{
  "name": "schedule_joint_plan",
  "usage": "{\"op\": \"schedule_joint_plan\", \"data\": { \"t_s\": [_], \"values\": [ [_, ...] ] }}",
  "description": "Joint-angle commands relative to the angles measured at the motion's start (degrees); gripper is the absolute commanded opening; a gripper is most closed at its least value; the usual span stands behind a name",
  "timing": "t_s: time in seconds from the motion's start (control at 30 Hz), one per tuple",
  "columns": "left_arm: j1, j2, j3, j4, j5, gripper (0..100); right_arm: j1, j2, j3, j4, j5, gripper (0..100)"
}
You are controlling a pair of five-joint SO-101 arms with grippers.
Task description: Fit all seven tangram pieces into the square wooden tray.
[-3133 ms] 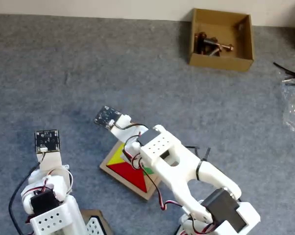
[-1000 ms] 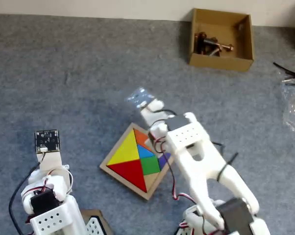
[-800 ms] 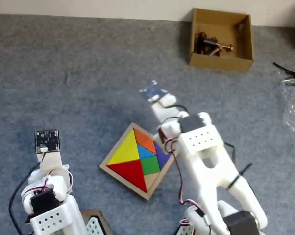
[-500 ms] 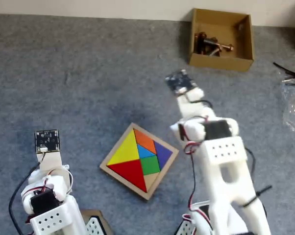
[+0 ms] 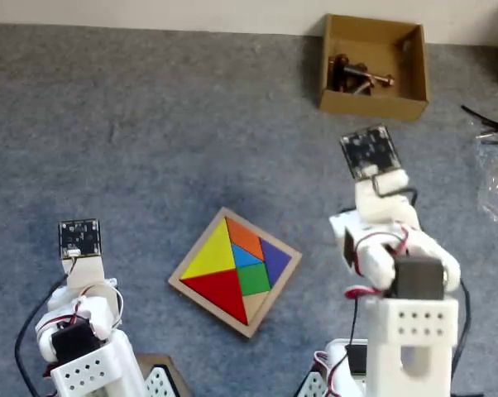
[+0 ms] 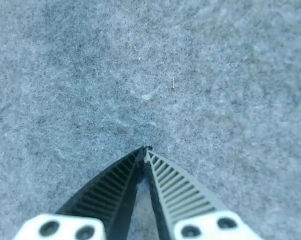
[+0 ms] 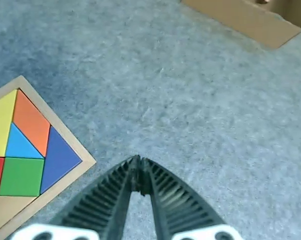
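Right tool (image 7: 139, 166) swung off tray (image 7: 58, 125), tips together; left tool (image 6: 146, 150) unmoved.

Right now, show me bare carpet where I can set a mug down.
Widest patch: carpet left of the box, beyond the tray and left arm. A smaller one lies between tray, box and right arm. Crowded: near edge around both arm bases, and the right edge by the cables and bag.

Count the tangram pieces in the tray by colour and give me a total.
yellow piece: 1
orange piece: 1
light blue piece: 1
dark blue piece: 1
green piece: 1
red piece: 1
tan piece: 1
Total: 7
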Motion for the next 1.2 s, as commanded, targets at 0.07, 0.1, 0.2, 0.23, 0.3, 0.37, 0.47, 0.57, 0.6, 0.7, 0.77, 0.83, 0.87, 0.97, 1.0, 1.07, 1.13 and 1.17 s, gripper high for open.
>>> {"op": "schedule_joint_plan", "data": {
  "t_s": [0.07, 0.1, 0.2, 0.23, 0.3, 0.37, 0.47, 0.57, 0.6, 0.7, 0.77, 0.83, 0.87, 0.97, 1.0, 1.07, 1.13, 1.17],
  "values": [
    [0.8, -0.3, 1.2, 0.3, 0.5, 1, 1.7, -7.9, -2.8, 3.6, -0.2, 0.4],
    [0.8, -0.3, 1.2, 0.3, 0.5, 1, 1.7, -9.2, -2.8, 4.6, -0.2, 0.4],
    [0.8, -0.3, 1.2, 0.3, 0.5, 1, 1.7, -12.5, -1.1, 6.1, -0.2, 0.4],
    [0.8, -0.3, 1.2, 0.3, 0.5, 1, 1.7, -13.7, 0.4, 5.9, -0.2, 0.4],
    [0.8, -0.3, 1.2, 0.3, 0.5, 1, 1.7, -15.9, 4.3, 5.4, -0.2, 0.4],
    [0.8, -0.3, 1.2, 0.3, 0.5, 1, 1.7, -18.2, 8.1, 4.1, -0.2, 0.4],
    [0.8, -0.3, 1.2, 0.3, 0.5, 1, 1.7, -22.5, 13.8, 1.6, -0.2, 0.4],
    [0.8, -0.3, 1.2, 0.3, 0.5, 1, 1.7, -27.0, 18.6, 0.1, -0.2, 0.4],
    [0.8, -0.3, 1.2, 0.3, 0.5, 1, 1.7, -28.4, 20.1, -0.1, -0.2, 0.4],
    [0.8, -0.3, 1.2, 0.3, 0.5, 1, 1.7, -32.9, 24.0, -0.1, -0.1, 0.4],
    [0.8, -0.3, 1.2, 0.3, 0.5, 1, 1.7, -35.8, 26.1, -0.1, -0.1, 0.4],
    [0.8, -0.3, 1.2, 0.3, 0.5, 1, 1.7, -38.5, 27.8, -0.2, -0.1, 0.4],
    [0.8, -0.3, 1.2, 0.3, 0.5, 1, 1.7, -39.7, 28.5, -0.2, -0.1, 0.4],
    [0.8, -0.3, 1.2, 0.3, 0.5, 1, 1.7, -42.7, 30.9, -0.2, -0.1, 0.4],
    [0.8, -0.3, 1.2, 0.3, 0.5, 1, 1.7, -43.6, 32.0, -0.2, -0.1, 0.4],
    [0.8, -0.3, 1.2, 0.3, 0.5, 1, 1.6, -45.1, 34.2, -0.2, -0.1, 0.4],
    [0.8, -0.3, 1.2, 0.3, 0.5, 1, 1.5, -46.6, 36.4, -0.5, -0.1, 0.4],
    [0.8, -0.3, 1.2, 0.3, 0.5, 1, 1.5, -47.0, 37.5, -1.2, -0.1, 0.4]
  ]
}}
